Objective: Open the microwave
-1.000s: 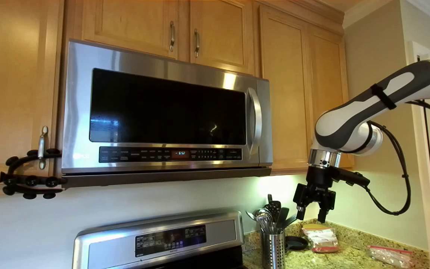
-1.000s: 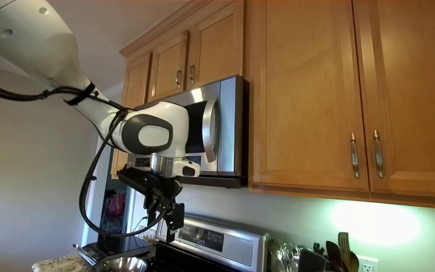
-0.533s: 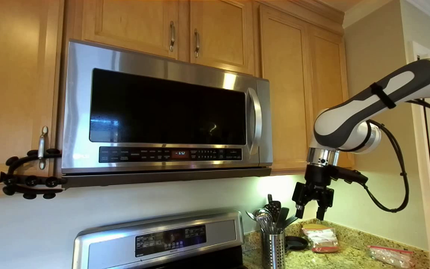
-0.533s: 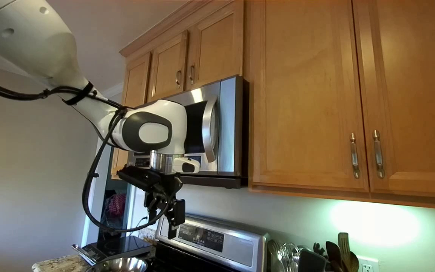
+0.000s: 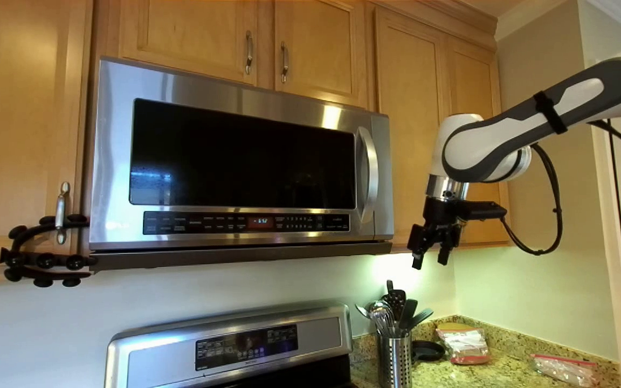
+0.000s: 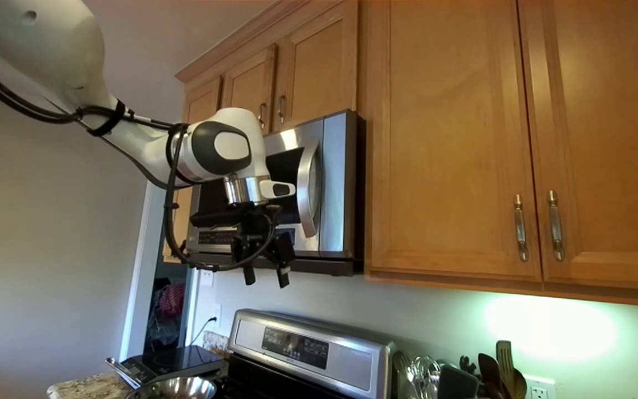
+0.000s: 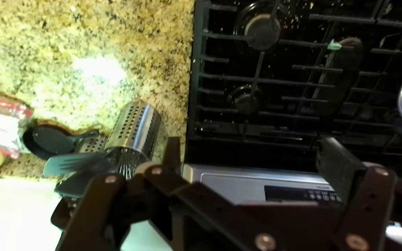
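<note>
White-and-grey arm: higher now than half a second ago, and I have it swung in toward the microwave.
Microwave: mounted high over the stove, one end toward the stove-side edge of the granite bench; its door is closed, as it was, so the opening itself is not begun.
Door handle: untouched and apart from me, though nearer in both exterior views; I judge this to be the approach.
Gripper: raised and tilted a little differently, yet pointing down and looking lower than the handle; I likely need to rise further and turn toward it before pulling.
Fingertips: released, spread wide, nothing between them; my wrist view shows the bench's stove-side edge below.
</note>
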Controlling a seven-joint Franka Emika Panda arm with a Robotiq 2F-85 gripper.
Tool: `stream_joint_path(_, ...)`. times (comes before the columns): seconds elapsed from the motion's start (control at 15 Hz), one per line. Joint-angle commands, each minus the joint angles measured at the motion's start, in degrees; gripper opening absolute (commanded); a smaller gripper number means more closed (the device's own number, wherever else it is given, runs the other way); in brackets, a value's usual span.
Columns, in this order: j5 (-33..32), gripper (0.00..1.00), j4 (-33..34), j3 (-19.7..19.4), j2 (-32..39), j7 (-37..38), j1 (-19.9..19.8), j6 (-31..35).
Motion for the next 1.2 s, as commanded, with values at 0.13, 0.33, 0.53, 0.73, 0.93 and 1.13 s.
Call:
stream_joint_path(0.13,-4.19,1.00,8.76,1.70,2.19,0.52,-0.56,-0.91)
stream_joint_path(0.33,-2.62,1.00,6.32,1.10,0.39,0.06,0.01,-0.17)
stream_joint_path(0.53,-2.62,1.00,6.04,1.08,0.42,0.06,0.01,-0.16)
stream_joint_path(0.73,-2.83,1.00,6.81,1.22,0.90,0.40,-0.11,0.11)
stream_joint_path(0.93,-5.23,1.00,10.47,2.17,2.59,1.93,-1.13,1.25)
stream_joint_path(1.13,-7.04,1.00,13.90,2.37,4.59,3.89,-1.83,2.04)
